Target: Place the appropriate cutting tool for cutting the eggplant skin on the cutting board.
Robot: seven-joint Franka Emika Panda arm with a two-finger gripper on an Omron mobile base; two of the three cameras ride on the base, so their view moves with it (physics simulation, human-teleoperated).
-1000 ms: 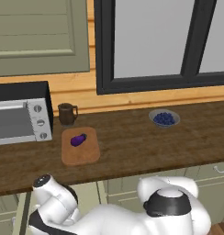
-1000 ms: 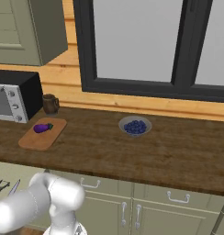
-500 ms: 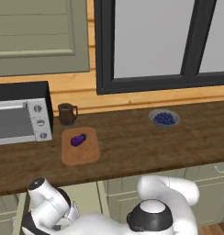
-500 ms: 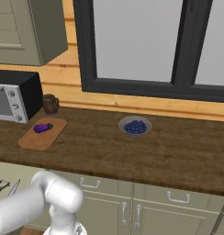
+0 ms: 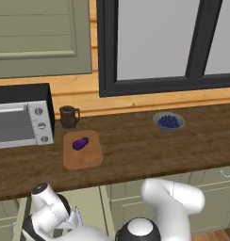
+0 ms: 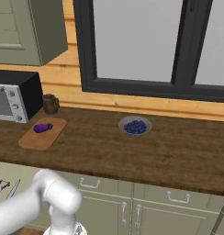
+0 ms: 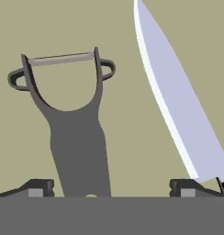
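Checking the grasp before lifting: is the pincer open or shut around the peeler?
Open: in the hand view the pincer has its tips far apart, with the peeler handle between them, untouched.

No readable text or labels anywhere.

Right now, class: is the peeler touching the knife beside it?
Apart. In the hand view, a plain strip of tan surface runs between the peeler and the knife blade along their whole visible length.
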